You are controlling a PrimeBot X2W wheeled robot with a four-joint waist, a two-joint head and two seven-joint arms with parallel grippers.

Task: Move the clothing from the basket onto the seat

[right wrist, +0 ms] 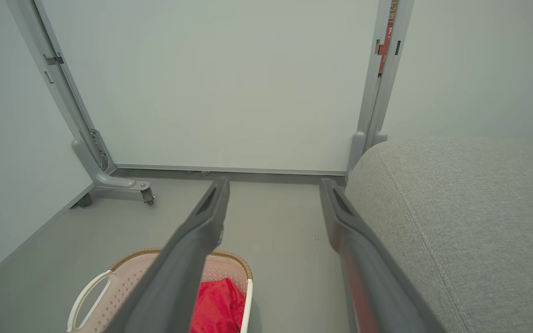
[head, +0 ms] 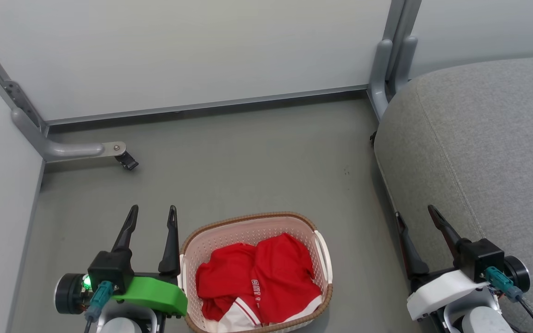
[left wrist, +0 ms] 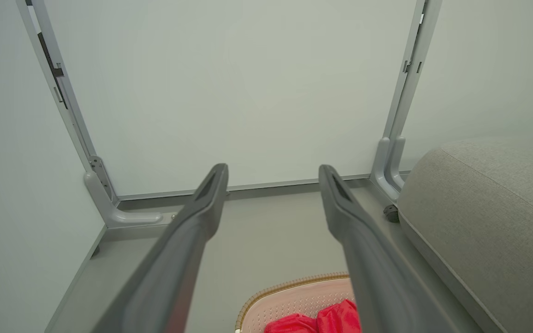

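Note:
Red clothing [head: 257, 282] with white trim and lettering lies crumpled in the cream basket [head: 248, 222] with a brown rim, on the floor at the bottom centre of the head view. My left gripper [head: 152, 213] stands open just left of the basket, nothing between its fingers. At the lower right my right gripper [head: 415, 213] is open and empty beside the left edge of the light grey seat [head: 484, 138]. The left wrist view catches the clothing [left wrist: 322, 321], the basket [left wrist: 285, 289] and the seat [left wrist: 488, 212]. In the right wrist view I see the basket [right wrist: 123, 273], the clothing [right wrist: 218, 305] and the seat [right wrist: 461, 217].
Pale partition panels close off the back and left, standing on grey metal feet with casters [head: 127, 162]. A grey post [head: 382, 74] stands at the back corner next to the seat. Grey floor [head: 248, 162] lies between the basket and the panels.

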